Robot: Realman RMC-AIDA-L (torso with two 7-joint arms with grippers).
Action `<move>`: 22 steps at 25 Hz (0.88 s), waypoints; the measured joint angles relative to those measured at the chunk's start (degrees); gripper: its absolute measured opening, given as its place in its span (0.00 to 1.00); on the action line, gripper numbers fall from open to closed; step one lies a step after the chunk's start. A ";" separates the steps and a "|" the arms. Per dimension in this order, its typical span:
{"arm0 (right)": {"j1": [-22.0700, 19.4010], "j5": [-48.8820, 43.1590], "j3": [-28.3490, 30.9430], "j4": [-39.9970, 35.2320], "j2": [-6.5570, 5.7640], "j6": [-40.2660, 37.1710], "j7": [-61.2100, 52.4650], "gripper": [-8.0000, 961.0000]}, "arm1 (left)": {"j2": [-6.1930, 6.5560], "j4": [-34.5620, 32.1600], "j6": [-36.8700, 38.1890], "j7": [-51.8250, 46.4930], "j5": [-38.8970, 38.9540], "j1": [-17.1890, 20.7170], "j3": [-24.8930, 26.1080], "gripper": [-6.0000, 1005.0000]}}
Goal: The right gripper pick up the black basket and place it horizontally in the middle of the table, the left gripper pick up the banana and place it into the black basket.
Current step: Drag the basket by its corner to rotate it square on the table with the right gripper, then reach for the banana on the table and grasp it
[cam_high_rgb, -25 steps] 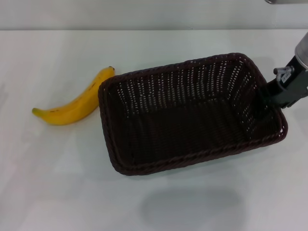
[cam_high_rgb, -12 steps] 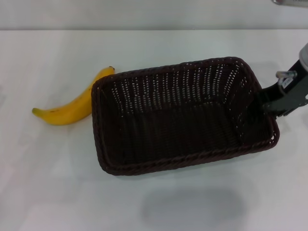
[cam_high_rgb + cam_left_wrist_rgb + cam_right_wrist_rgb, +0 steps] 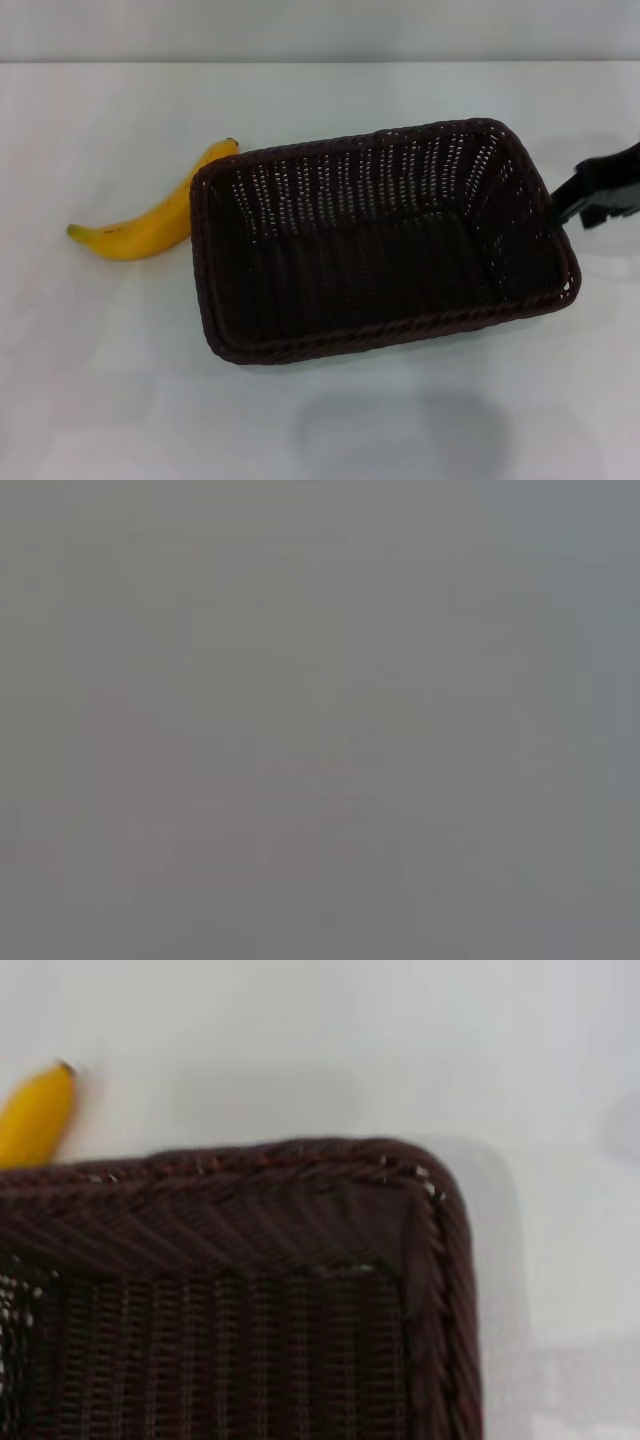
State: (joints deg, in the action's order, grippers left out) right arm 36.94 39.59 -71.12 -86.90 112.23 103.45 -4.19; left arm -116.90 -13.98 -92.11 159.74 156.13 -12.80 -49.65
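The black basket [image 3: 384, 333] lies flat on the white table [image 3: 120, 390] near its middle, long side across the head view. Its corner fills the right wrist view [image 3: 300, 1175]. The banana [image 3: 150, 222] lies on the table just left of the basket, its dark tip close to the basket's back left corner; that tip also shows in the right wrist view [image 3: 36, 1115]. My right gripper [image 3: 572, 198] is at the basket's right end, just outside the rim, jaws apart and holding nothing. My left gripper is out of view; the left wrist view is plain grey.
A soft shadow [image 3: 400, 430] lies on the table in front of the basket. Bare white tabletop lies behind, in front of and to the left of the basket and the banana.
The basket slid a little left and came to rest flat. The right gripper let go of its right rim and drew back to the right; its silver arm has left the view.
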 joint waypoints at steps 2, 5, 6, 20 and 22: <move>-2.97 2.76 1.76 -3.69 -0.62 -0.43 1.27 0.43 | -0.07 -0.02 0.70 -0.75 -0.13 0.02 -0.15 0.84; -7.51 6.81 5.32 -8.92 -1.02 -2.17 5.92 0.43 | 0.11 -0.73 2.26 -3.82 -0.80 0.15 -0.52 0.84; -8.91 7.69 6.62 -10.24 -0.98 -2.81 7.83 0.43 | 0.30 -1.51 3.31 -6.33 -1.58 0.40 -0.55 0.84; -18.25 26.95 27.55 13.70 2.92 -22.28 64.65 0.44 | 2.91 -44.27 24.91 -66.35 -43.32 5.94 0.01 0.83; -18.58 33.26 31.28 20.12 2.92 -23.08 73.35 0.44 | 4.58 -50.50 24.99 -79.25 -53.09 4.52 0.80 0.79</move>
State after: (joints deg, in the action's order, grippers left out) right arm 18.37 72.84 -39.83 -66.78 115.15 80.37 69.16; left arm -112.32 -64.49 -67.11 80.49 103.04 -8.28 -48.86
